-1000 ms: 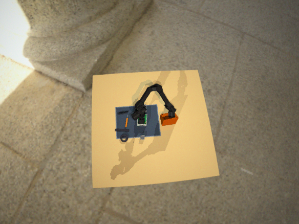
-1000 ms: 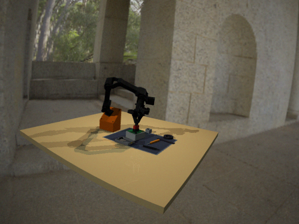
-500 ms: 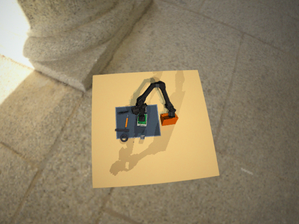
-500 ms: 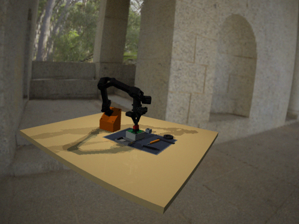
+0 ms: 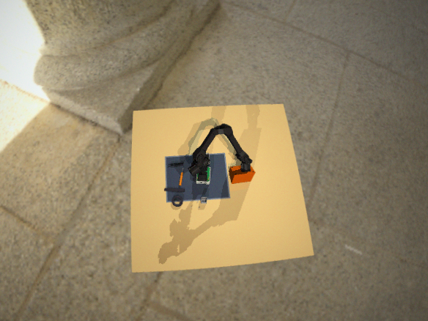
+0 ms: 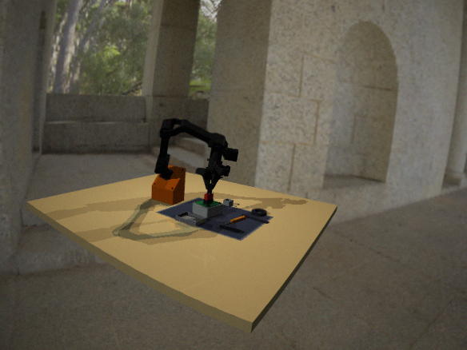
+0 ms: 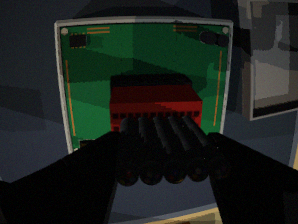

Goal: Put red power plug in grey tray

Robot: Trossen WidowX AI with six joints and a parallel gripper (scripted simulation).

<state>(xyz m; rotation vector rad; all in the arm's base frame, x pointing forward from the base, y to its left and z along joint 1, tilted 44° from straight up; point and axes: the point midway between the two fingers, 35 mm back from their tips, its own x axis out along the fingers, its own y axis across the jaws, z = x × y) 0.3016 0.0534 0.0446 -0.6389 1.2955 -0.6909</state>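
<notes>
A square, pale yellow tabletop [image 5: 264, 220] [image 6: 160, 248] fills the centre of the top view. Left of its middle lies a dark blue rectangular mat [image 5: 218, 188] [image 6: 254, 227], bearing the green circuit board [image 5: 209, 173] [image 6: 199, 203] [image 7: 95, 60] in its light-grey housing. The grey rectangular tray [image 6: 187, 217] [image 7: 274, 85] is beside it, upper right in the wrist view. The black gripper [image 6: 209, 193] [image 7: 164, 143] stands partly open, clamped on the red block-shaped power plug [image 6: 208, 197] [image 7: 155, 100], over the board.

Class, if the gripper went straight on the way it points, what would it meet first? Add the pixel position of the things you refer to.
Beyond the red plug [image 6: 208, 196] [image 7: 155, 94] it grips, probably the green circuit board [image 6: 201, 203] [image 7: 95, 55]; depth is hard to judge.
</notes>
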